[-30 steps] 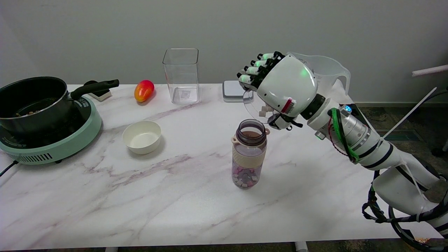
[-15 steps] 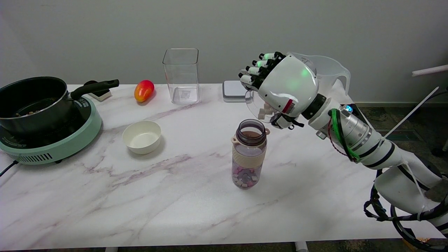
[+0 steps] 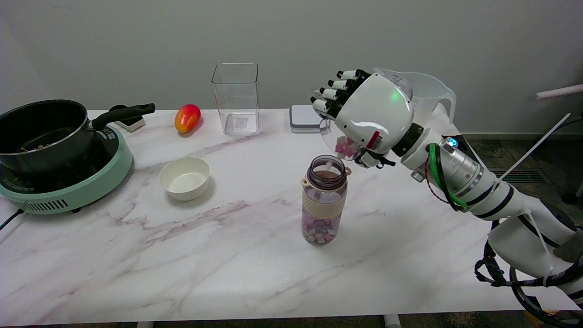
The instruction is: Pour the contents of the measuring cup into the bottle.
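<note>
Leftmost, a black pot sits on a mint-green hotplate, with a small matte white bowl nearer centre. Behind stand a red-orange mango and a tall, square, clear container. Centre, the transparent bottle stands upright and uncapped on the marble-patterned table, wide mouth open to receive; small pink and white pieces lie at its bottom. Just above and right of that mouth, the right hand, glossy white shell, fingers wrapped, grips the clear plastic measuring cup, tipped steeply so its rim hangs over the bottle; pieces gather at the lip.
</note>
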`<state>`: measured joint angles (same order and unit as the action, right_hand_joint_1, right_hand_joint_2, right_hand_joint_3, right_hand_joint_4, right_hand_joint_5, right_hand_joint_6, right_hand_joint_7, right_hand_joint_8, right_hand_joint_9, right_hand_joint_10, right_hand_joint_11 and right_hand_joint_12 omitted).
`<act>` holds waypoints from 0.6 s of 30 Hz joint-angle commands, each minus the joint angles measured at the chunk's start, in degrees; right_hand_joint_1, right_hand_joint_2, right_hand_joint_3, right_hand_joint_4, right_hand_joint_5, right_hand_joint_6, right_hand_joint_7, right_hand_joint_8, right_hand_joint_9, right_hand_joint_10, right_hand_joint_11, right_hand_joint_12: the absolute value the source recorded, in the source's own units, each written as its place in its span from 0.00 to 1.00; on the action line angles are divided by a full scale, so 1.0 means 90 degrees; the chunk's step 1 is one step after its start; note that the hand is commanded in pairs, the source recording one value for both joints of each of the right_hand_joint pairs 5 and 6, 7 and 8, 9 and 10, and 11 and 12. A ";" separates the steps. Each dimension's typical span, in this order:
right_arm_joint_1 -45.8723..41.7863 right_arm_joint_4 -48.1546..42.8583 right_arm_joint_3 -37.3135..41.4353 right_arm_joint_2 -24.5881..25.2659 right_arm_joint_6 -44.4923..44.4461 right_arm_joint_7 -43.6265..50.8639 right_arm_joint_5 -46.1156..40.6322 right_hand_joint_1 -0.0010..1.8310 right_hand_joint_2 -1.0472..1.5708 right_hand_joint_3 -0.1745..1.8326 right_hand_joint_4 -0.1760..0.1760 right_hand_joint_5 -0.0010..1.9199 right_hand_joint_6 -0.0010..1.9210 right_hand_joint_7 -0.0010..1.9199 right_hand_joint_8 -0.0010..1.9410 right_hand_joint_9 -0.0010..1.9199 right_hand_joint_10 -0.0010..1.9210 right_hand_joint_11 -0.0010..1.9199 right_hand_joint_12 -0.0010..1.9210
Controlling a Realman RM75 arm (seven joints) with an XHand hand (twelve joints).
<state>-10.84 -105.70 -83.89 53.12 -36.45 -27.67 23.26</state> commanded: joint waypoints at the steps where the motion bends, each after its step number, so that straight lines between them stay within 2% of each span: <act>1: 0.0004 -0.0041 0.0013 0.0000 0.0032 0.0008 0.0151 0.77 0.86 0.29 0.50 0.87 0.87 0.83 0.82 0.76 0.76 0.67 0.67; 18: 0.0004 -0.0044 0.0022 0.0000 0.0032 0.0008 0.0155 0.77 0.87 0.29 0.50 0.87 0.87 0.83 0.82 0.76 0.76 0.67 0.67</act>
<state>-10.81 -106.01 -83.78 53.12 -36.29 -27.59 24.32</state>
